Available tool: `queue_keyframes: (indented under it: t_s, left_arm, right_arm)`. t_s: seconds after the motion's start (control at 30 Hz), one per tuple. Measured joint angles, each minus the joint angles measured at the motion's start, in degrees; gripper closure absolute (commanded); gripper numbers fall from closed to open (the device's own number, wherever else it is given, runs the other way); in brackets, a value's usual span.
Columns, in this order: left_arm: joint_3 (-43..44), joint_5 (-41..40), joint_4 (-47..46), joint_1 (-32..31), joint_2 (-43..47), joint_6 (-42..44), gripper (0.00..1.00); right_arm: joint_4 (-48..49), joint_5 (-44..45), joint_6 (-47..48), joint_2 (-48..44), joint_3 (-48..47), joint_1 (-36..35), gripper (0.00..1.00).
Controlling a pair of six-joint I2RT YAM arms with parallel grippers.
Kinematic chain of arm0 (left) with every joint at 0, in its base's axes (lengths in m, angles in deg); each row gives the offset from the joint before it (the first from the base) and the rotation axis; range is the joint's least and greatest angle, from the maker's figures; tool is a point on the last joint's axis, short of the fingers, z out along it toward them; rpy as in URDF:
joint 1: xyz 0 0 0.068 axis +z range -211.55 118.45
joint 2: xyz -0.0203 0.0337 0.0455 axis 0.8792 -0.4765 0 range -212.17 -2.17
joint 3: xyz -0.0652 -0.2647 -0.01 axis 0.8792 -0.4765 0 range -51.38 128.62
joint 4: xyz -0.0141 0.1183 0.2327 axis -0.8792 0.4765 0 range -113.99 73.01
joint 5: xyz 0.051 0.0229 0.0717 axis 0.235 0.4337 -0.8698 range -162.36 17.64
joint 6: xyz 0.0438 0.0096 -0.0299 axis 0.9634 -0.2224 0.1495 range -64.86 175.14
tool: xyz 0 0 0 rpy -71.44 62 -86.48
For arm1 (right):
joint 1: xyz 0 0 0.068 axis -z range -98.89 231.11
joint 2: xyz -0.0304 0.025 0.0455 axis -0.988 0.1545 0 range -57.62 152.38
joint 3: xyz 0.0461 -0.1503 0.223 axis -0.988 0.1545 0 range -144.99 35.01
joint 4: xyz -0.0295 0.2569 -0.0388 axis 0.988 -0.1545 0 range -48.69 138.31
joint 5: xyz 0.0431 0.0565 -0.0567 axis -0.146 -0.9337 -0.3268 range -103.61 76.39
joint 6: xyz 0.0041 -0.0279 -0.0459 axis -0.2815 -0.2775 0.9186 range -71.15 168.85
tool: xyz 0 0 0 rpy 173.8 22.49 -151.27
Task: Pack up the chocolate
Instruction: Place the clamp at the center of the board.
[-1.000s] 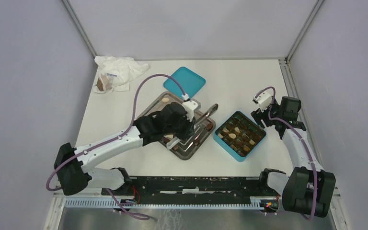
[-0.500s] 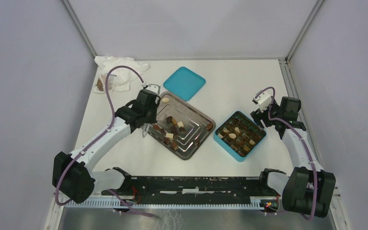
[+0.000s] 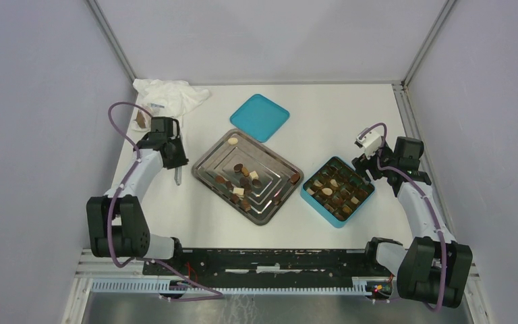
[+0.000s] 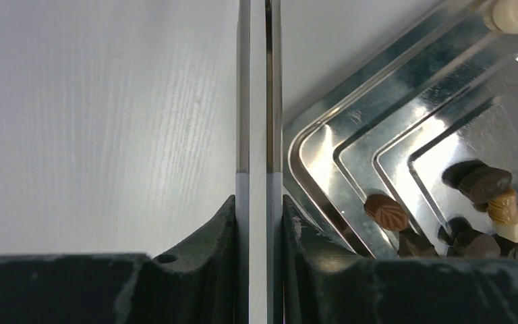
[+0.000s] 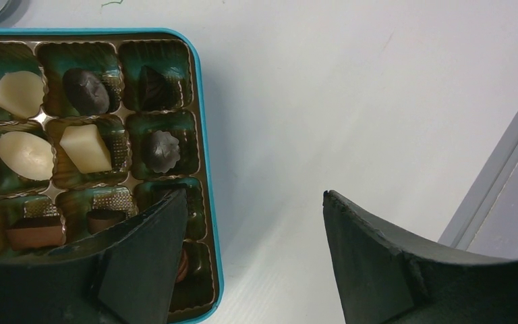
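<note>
Left gripper (image 4: 259, 223) is clamped on a pair of thin metal tweezers (image 4: 274, 101), whose two flat blades run side by side with a narrow gap between them. It hangs over the bare white table (image 3: 351, 115), just off the left corner of the steel tray (image 3: 268, 157), and nothing sits between the tweezer tips.

Right gripper (image 5: 251, 202) has its jaws spread wide and grasps nothing. It hovers at the right edge of the teal box (image 3: 310, 199).

Loose chocolate (image 3: 246, 179) lies in a small cluster near the middle of the tray. The pieces are dark brown lumps, a mid-brown oval with a ribbed leaf pattern (image 4: 386, 211), a caramel-coloured piece and a cream-white block. One pale piece (image 4: 516, 13) sits alone by the tray's far corner, and one dark piece rests near the right corner.

More pieces fill the box's brown-lined cells, one to a cell: smooth white ovals (image 5: 23, 155), a white wedge (image 5: 84, 147) and dark moulded rounds (image 5: 162, 150). A few cells on the right hold dark pieces.
</note>
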Motion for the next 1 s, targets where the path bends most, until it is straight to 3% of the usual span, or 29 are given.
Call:
queue_keyframes:
  t_s: [0.2, 0.77, 1.0]
  left_arm:
    - [0.00, 0.37, -0.33, 4.13, -2.40, 0.00, 0.73]
    - [0.00, -0.04, -1.57, 4.90, -10.23, 0.02, 0.67]
    - [-0.20, 0.00, -1.31, 5.18, -14.08, 0.02, 0.56]
  right_arm:
    - [-0.79, -1.42, 0.15, -0.33, 0.00, 0.00, 0.21]
    - [-2.91, -5.46, 0.44, -2.03, 0.00, 0.00, 0.21]
    - [-3.08, -6.16, 0.44, -3.17, 0.00, 0.00, 0.21]
